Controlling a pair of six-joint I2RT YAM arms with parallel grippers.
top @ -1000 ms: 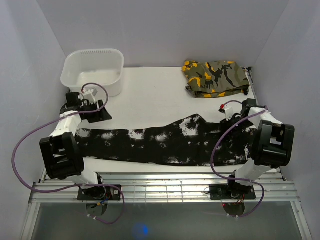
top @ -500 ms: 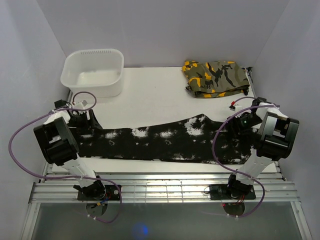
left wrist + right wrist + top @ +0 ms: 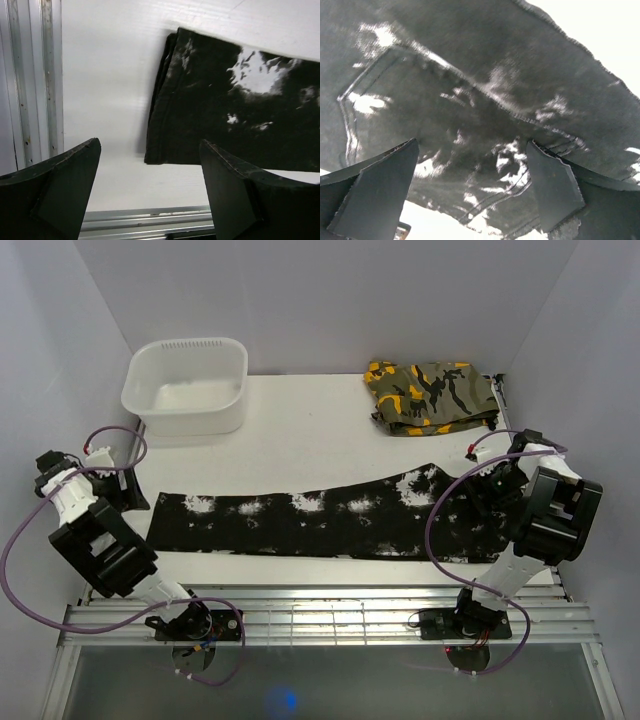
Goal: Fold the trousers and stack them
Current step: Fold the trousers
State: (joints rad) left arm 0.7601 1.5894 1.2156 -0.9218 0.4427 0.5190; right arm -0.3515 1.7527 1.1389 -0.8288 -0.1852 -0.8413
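Counting one pair of trousers [image 3: 320, 525], one camouflage garment [image 3: 432, 395], one tub [image 3: 186, 385]; left gripper [image 3: 149, 145], right gripper [image 3: 472, 145] gape empty

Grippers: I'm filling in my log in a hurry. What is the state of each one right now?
Left gripper: jaws open, holding nothing.
Right gripper: jaws open over the trousers, holding nothing.
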